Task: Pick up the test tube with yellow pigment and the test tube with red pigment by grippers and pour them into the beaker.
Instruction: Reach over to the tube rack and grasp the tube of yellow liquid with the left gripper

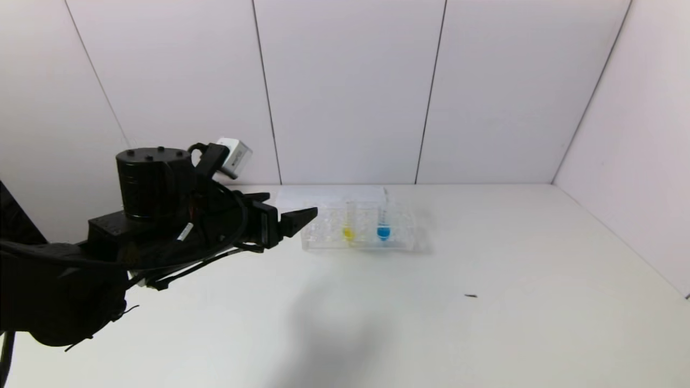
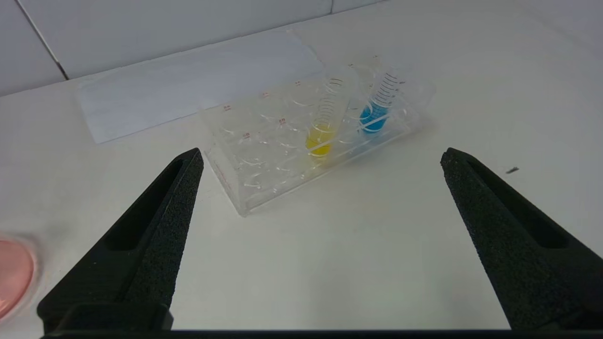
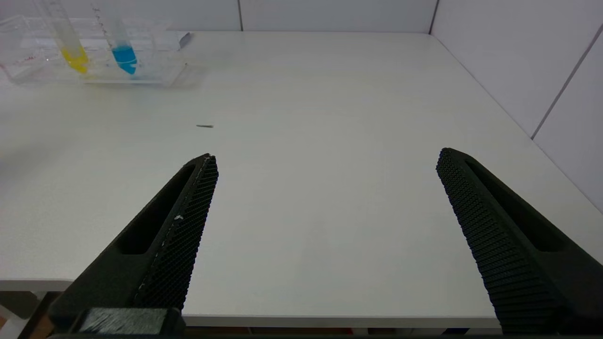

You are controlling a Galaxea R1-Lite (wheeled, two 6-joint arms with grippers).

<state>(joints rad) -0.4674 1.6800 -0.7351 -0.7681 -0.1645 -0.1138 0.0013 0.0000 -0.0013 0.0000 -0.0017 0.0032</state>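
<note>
My left gripper hangs wide open near the rack (the test tube with yellow pigment stands inside); my right gripper is parked, open too.

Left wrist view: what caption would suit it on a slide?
Open left claw hovers before a clear rack holding a yellow tube and a blue tube.

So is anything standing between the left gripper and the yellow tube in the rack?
Nothing visible does. The left gripper hangs open above bare table, aimed at the clear rack, where the test tube with yellow pigment stands beside the blue tube. Only the rack's own wall surrounds it.
</note>
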